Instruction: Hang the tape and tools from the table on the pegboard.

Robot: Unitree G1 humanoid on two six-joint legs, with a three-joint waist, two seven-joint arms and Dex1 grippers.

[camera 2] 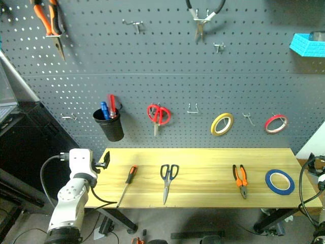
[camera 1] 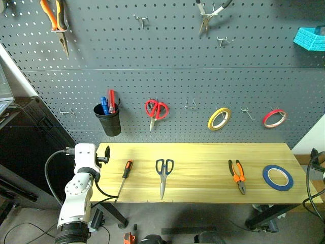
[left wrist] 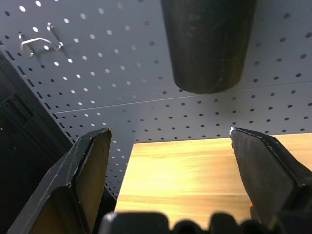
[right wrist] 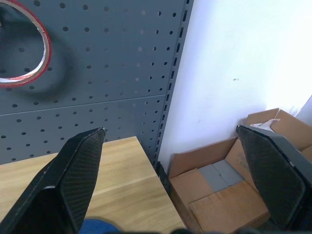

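Claw fingers of the left arm stand spread wide and grasp nothing: the left claw [left wrist: 168, 180] hovers at the left end of the long counter [camera 1: 203, 152] of light yellowish wood planks, pointing toward the dark grey pegboard [camera 1: 167, 76] with its rows of small holes. Directly ahead of it on the board hangs a black plastic cup [camera 1: 107, 120] holding a red box cutter and a blue marker pen. Nearest task thing to this claw is the thin screwdriver with the orange-and-black handle [camera 1: 123, 178], lying on the counter just to its right, tip toward the front edge. Farther right lie the dark-blue-handled steel scissors [camera 1: 163, 175], blades toward the front edge, then the orange-and-black-handled pliers [camera 1: 237, 176], and near the right end the wide flat ring of blue tape [camera 1: 278, 177], all well apart from one another. The right claw [right wrist: 170, 180] is likewise released, its fingers wide apart, held at the right end of the counter where the pegboard meets a white wall, above open cardboard boxes [right wrist: 229, 180]; a sliver of blue shows at its base. On the board's hooks hang red-handled scissors [camera 1: 157, 110], a yellow tape roll [camera 1: 219, 118] and a red tape roll [camera 1: 274, 118].
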